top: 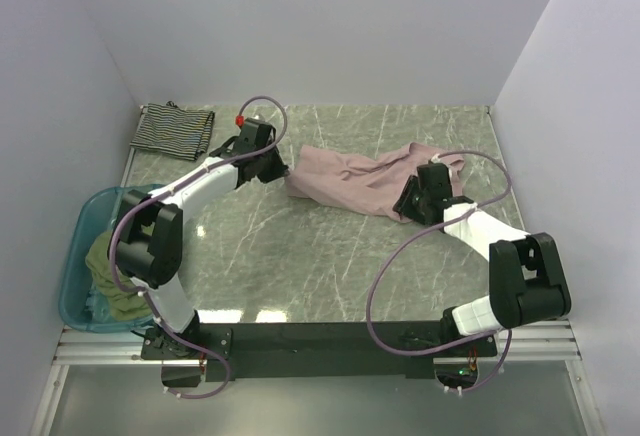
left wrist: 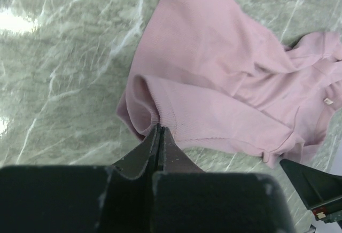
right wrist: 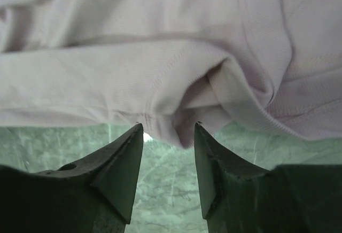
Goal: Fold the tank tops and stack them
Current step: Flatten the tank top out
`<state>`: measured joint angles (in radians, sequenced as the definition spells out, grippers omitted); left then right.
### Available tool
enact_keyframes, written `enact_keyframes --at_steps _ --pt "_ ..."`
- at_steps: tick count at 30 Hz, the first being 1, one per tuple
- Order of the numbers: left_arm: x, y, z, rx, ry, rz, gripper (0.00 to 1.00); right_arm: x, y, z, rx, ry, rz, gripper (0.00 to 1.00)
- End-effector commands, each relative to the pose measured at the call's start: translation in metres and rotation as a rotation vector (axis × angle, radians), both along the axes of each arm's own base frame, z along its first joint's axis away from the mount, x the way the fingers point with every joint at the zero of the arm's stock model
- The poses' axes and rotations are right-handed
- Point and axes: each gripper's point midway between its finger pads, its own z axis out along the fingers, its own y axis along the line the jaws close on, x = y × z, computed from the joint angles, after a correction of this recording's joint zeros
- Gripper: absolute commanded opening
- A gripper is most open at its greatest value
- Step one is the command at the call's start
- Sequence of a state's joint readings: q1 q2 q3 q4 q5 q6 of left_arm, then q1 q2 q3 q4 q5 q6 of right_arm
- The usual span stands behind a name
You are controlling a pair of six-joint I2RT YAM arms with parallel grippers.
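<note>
1. The left arm was stretched far forward from its base and angled inward, with the left claw (top: 268, 163) held raised over the table (top: 300, 256).
2. The left claw was seen fully closed, with a fold of hem of the pink top (top: 350, 178) pinched between its tips. The rest of that garment was spread ahead of the claw and to its right.
3. The right arm was bent sharply at the elbow and turned inward, with the right claw (top: 412, 201) held low at the opposite end of the same garment.
4. The right claw was seen with its jaws parted. A bunched hem hung just ahead of the tips and in line with the gap, but nothing was clamped. Whether the cloth touched either tip could not be told.
5. Three tops were counted:
   - The pink top was crumpled between the two claws.
   - The striped top (top: 172, 129) was laid well beyond the left claw, to its left.
   - The olive top (top: 112, 276) was bundled well behind the left claw.
6. One tub (top: 72, 256) was counted, and the olive top was held in it.
</note>
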<state>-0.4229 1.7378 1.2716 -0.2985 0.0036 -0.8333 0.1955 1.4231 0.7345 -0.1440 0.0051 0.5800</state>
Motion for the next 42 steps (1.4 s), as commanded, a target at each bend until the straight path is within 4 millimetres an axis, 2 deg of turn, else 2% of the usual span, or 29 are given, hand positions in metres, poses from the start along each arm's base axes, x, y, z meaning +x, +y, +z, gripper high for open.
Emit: enact_keyframes --at_steps 1,8,13,24,27,28,30,31,33,34,36,37,38,39,40,41,42 --pt "-0.002 -0.001 0.019 -0.037 -0.048 0.000 0.01 -0.003 0.012 -0.004 0.025 -0.019 0.040 0.51" --pt "-0.006 -0.002 0.015 -0.043 -0.037 -0.003 0.01 -0.001 0.016 -0.023 0.046 -0.007 0.042 0.51" --pt "-0.006 0.000 0.016 -0.038 -0.041 -0.002 0.01 0.007 0.015 -0.014 0.038 -0.034 0.032 0.46" --pt "-0.003 0.007 0.021 -0.045 -0.049 0.013 0.01 0.022 0.017 -0.017 0.037 -0.021 0.016 0.40" --pt "-0.002 0.007 0.023 -0.048 -0.050 0.012 0.01 0.022 0.016 -0.016 0.034 -0.021 0.008 0.32" --pt "-0.002 0.008 0.024 -0.048 -0.053 0.015 0.01 0.021 0.016 -0.014 0.033 -0.020 0.010 0.24" --pt "0.001 0.011 0.032 -0.055 -0.069 0.024 0.01 0.023 0.016 -0.003 0.039 -0.044 0.008 0.13" --pt "0.003 0.013 0.035 -0.056 -0.075 0.032 0.01 0.026 0.016 0.009 0.041 -0.065 0.008 0.05" --pt "0.007 0.015 0.046 -0.065 -0.096 0.039 0.01 0.029 0.017 0.025 0.045 -0.089 0.016 0.00" --pt "0.010 0.018 0.054 -0.070 -0.114 0.045 0.01 0.035 0.019 0.046 0.047 -0.123 0.024 0.00" --pt "0.017 0.020 0.070 -0.078 -0.156 0.057 0.01 0.040 0.018 0.069 0.041 -0.158 0.031 0.00" --pt "0.020 0.023 0.082 -0.087 -0.187 0.066 0.01 0.046 0.018 0.094 0.036 -0.198 0.035 0.00" --pt "0.023 0.023 0.095 -0.096 -0.218 0.068 0.01 0.049 0.018 0.108 0.034 -0.220 0.039 0.00" --pt "0.025 0.024 0.104 -0.104 -0.241 0.073 0.01 0.058 0.020 0.135 0.039 -0.274 0.043 0.00" --pt "0.027 0.026 0.115 -0.113 -0.271 0.075 0.01 0.058 0.019 0.147 0.028 -0.284 0.052 0.00" --pt "0.033 0.031 0.139 -0.114 -0.338 0.106 0.01 0.062 0.015 0.161 0.011 -0.311 0.037 0.00" --pt "0.038 0.038 0.151 -0.102 -0.378 0.135 0.01 0.067 0.013 0.173 0.000 -0.333 0.034 0.00"
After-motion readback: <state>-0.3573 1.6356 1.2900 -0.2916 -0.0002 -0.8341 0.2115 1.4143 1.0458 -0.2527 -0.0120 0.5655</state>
